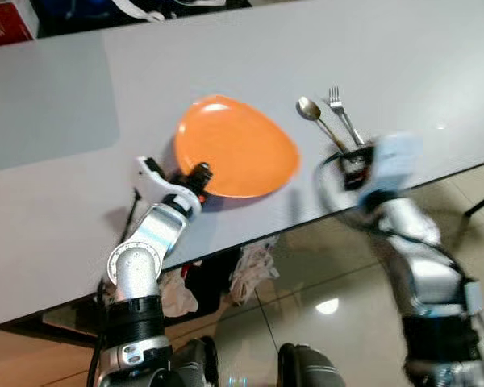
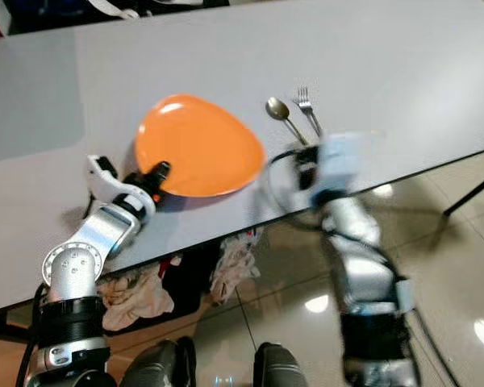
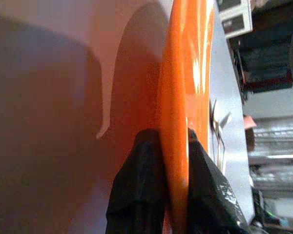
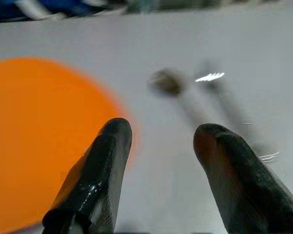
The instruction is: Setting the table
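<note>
Orange plate in left claw; right claw blurred.

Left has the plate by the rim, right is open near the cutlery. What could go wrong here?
1. The left gripper pinches only the rim of the orange plate; it may slip or tilt if lifted higher.
2. The right gripper, open and motion-blurred, sits by the spoon and fork near the table edge; a sweep could knock them off.

Orange plate just above grey table, spoon, fork
</note>
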{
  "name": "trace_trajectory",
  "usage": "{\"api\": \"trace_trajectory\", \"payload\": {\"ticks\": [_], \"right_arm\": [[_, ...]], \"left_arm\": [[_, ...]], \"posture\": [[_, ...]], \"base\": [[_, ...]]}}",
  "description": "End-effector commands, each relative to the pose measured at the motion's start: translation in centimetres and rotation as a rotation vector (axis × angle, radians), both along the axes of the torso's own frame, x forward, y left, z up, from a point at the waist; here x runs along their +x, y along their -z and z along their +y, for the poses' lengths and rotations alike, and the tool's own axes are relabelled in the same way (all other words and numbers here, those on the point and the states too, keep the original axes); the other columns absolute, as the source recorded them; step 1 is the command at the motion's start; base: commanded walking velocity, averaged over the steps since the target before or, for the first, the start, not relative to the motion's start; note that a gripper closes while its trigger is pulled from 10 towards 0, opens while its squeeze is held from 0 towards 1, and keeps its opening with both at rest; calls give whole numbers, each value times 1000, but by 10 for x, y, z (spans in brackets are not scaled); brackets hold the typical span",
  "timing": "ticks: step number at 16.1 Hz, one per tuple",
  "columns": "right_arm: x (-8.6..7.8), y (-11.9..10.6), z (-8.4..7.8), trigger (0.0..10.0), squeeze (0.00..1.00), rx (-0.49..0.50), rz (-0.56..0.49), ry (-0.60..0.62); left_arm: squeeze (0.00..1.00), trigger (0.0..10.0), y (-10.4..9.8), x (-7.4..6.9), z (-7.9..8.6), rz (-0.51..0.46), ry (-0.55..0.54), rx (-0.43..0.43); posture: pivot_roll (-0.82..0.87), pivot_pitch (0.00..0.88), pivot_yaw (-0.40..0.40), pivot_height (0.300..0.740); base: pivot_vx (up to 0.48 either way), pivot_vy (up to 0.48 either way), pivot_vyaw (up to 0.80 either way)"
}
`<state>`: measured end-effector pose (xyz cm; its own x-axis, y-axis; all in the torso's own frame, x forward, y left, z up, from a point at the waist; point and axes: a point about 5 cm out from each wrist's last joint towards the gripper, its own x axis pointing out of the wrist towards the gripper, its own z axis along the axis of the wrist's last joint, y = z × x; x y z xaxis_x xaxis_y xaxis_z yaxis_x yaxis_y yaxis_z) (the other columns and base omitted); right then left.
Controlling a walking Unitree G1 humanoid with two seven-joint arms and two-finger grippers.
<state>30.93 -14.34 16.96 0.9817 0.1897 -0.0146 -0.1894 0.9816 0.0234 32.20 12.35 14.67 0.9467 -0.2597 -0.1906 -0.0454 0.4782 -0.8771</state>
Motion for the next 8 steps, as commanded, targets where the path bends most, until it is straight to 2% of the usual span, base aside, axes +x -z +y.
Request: {"api": "trace_trajectory", "payload": {"ticks": [1, 2, 4, 5, 8], "right_arm": [[-7, -2, 10, 10000, 0, 67, 68, -94], [-12, -3, 15, 10000, 0, 97, 116, -147], [-16, -5, 14, 10000, 0, 58, 174, -190], [-17, -8, 13, 10000, 0, 38, 185, -195], [-17, -16, 11, 10000, 0, 31, 209, -194]], "left_arm": [[0, 10000, 4, 0, 1, 55, 2, 17], [0, 10000, 5, -1, 1, 75, 3, 23], [0, 10000, 7, 1, 7, 95, -25, 46], [980, 10000, 8, 2, 10, 110, -36, 53], [1000, 10000, 2, 10, 19, 107, -61, 115]], "posture": [[-147, 325, 14, 740], [-149, 332, 12, 740], [-157, 343, 8, 740], [-158, 347, 5, 740], [-156, 350, 4, 740]], "base": [[0, 0, 0], [0, 0, 0], [0, 0, 0], [0, 0, 0], [0, 0, 0]]}}
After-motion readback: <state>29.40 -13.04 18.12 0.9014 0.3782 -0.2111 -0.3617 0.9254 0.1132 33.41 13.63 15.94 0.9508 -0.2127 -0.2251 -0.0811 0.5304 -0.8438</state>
